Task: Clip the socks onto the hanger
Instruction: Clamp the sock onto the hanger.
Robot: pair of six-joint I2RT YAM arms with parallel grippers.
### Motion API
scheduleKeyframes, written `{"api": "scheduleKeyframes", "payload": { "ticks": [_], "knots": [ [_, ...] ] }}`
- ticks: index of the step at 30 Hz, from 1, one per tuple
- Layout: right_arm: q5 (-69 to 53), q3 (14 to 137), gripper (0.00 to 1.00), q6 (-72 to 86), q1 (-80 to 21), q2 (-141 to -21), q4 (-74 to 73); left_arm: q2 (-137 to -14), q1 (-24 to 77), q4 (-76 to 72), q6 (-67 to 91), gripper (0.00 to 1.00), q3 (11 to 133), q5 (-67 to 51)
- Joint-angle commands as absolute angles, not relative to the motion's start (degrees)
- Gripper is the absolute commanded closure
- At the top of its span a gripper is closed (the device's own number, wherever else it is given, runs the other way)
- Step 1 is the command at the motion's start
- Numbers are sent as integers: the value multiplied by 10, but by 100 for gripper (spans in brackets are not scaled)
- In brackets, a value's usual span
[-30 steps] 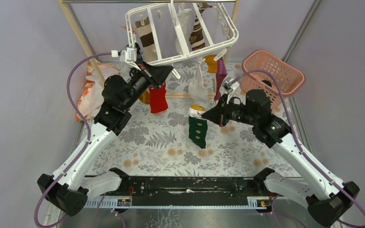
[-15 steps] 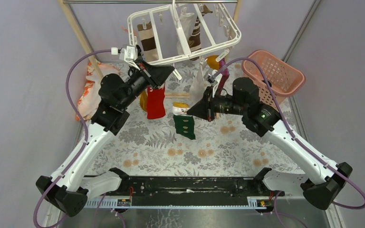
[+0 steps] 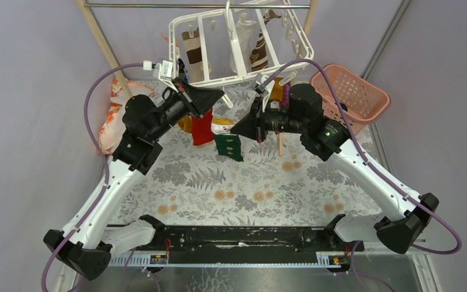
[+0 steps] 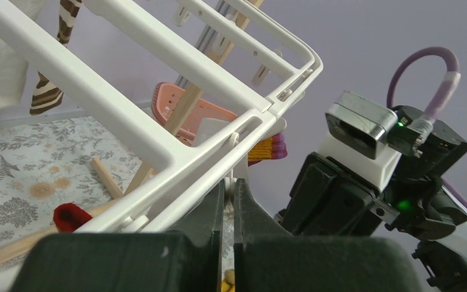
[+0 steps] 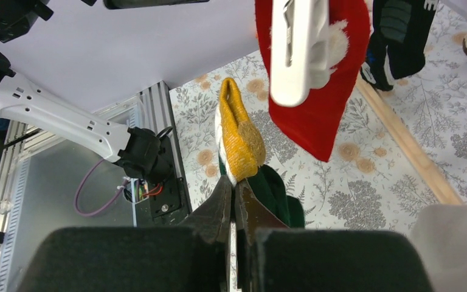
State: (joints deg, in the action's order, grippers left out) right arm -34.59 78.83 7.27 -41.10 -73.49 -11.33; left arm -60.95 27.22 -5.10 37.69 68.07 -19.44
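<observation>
The white hanger hangs from the rod, with a brown-striped sock, a white sock, an orange sock, a purple sock and a red sock clipped on. My left gripper is shut on a white clip at the hanger's near edge; in the left wrist view my left gripper pinches it under the frame. My right gripper is shut on a green sock with a yellow cuff, held beside the red sock. In the right wrist view my right gripper holds the yellow cuff below a white clip on the red sock.
A pink lattice basket stands at the back right. An orange-and-white cloth lies at the back left by the wooden rack post. A wooden bar lies on the floral table cover.
My right gripper has carried the green sock left and up, close to the red sock and my left gripper. The hanger has swung a little to the right.
</observation>
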Motion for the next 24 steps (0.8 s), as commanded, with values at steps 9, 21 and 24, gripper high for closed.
{"api": "scheduleKeyframes", "payload": {
  "ticks": [9,21,24],
  "knots": [
    [-321,846,100,18,-416,-725,-126,-599,279,43,381,100,718,-290],
    [-275,866,100,-18,-416,-733,-139,-600,279,57,368,100,724,-293],
    [-264,873,100,-25,-416,-738,-144,-604,279,55,369,100,725,-298]
  ]
}}
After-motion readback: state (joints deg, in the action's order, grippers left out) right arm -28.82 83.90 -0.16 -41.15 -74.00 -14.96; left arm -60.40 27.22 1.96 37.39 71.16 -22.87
